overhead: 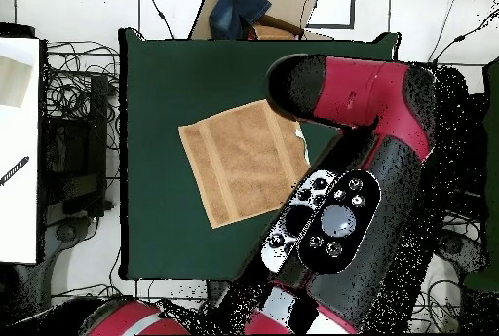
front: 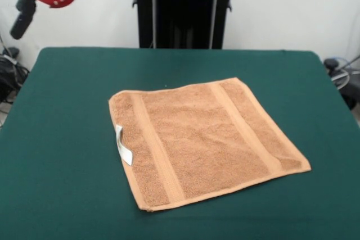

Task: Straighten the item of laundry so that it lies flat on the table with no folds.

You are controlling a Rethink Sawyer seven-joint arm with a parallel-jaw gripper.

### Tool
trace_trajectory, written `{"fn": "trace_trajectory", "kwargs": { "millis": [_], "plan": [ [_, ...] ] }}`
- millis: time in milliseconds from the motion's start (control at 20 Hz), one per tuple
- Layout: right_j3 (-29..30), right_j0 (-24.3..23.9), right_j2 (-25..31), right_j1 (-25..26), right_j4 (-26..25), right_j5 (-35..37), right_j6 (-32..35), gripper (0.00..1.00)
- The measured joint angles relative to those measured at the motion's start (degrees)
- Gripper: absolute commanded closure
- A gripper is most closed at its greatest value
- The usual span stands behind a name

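Square terry towel [front: 205, 141] (two woven bands) flat on felt table [front: 67, 139].

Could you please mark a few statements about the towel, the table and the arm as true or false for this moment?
1. The towel lies spread open on the green table. True.
2. A white loop tag sticks out from one edge of the towel. True.
3. The towel is bunched into a heap at a table corner. False: it lies open near the middle.
4. The towel has two woven bands running across it. True.
5. The arm is pressing on the towel in the front view. False: nothing touches the towel there.
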Motion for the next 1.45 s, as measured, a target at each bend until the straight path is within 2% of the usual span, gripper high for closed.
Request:
{"fn": "trace_trajectory", "kwargs": {
  "millis": [700, 1450],
  "plan": [
    [0.0, 4.1, 0.0, 0.4, 0.0, 0.0, 0.0, 0.0],
    [0.0, 6.0, -1.3, 0.6, 0.0, 1.0, 0.0, 0.0]
  ]
}}
